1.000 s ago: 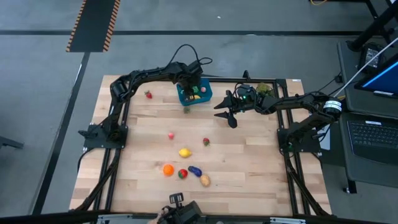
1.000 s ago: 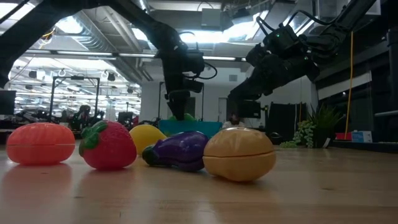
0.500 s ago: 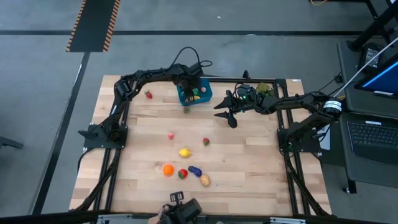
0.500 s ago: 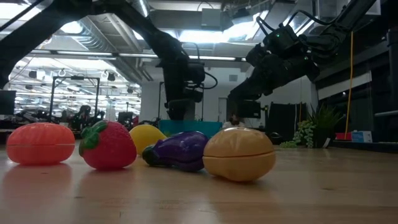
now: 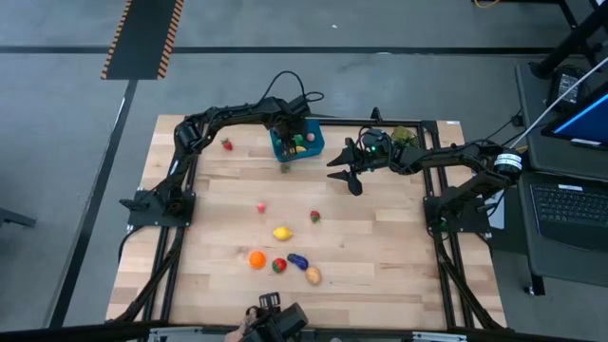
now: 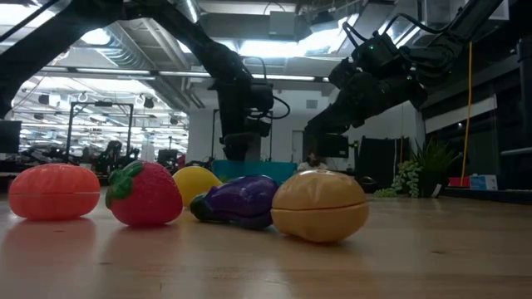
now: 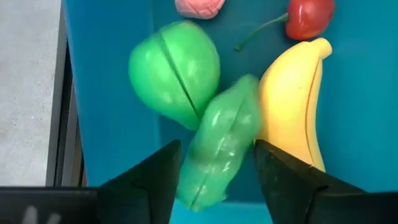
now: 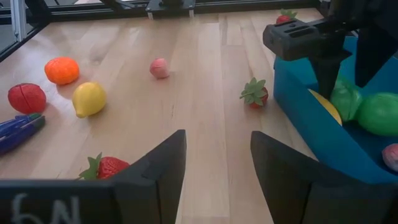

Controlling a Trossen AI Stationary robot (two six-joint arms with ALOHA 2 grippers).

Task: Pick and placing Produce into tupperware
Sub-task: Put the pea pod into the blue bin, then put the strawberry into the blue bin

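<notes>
The blue tupperware [image 5: 296, 144] stands at the table's far side. Inside it lie a green pepper [image 7: 174, 71], a cucumber [image 7: 221, 137], a banana [image 7: 292, 112], a cherry [image 7: 308, 15] and a pink piece [image 7: 199, 6]. My left gripper [image 5: 288, 141] points down into the box, open, its fingers [image 7: 158, 180] on either side of the cucumber. My right gripper [image 5: 347, 171] hovers open and empty to the right of the box. Other produce lies on the table: lemon [image 5: 282, 233], orange [image 5: 256, 258], eggplant [image 5: 298, 260], potato [image 5: 313, 275], strawberries [image 5: 314, 217]. My left gripper comes from above, and its two fingers stand close on either side of the cucumber's near end [image 7: 205, 186]. The cucumber lies on the box floor against the banana. Whether the fingers touch it, I cannot tell.
One strawberry [image 8: 256, 93] lies just in front of the box, another [image 5: 227, 144] to its left, and a small pink piece [image 5: 261, 206] sits mid-table. A leafy sprig [image 5: 407, 136] lies at the far right. Bare wood stretches along the table's right and left sides.
My left gripper has gone down into the tupperware, carrying the green piece that showed below its fingers above the rim. The right arm has kept still.
</notes>
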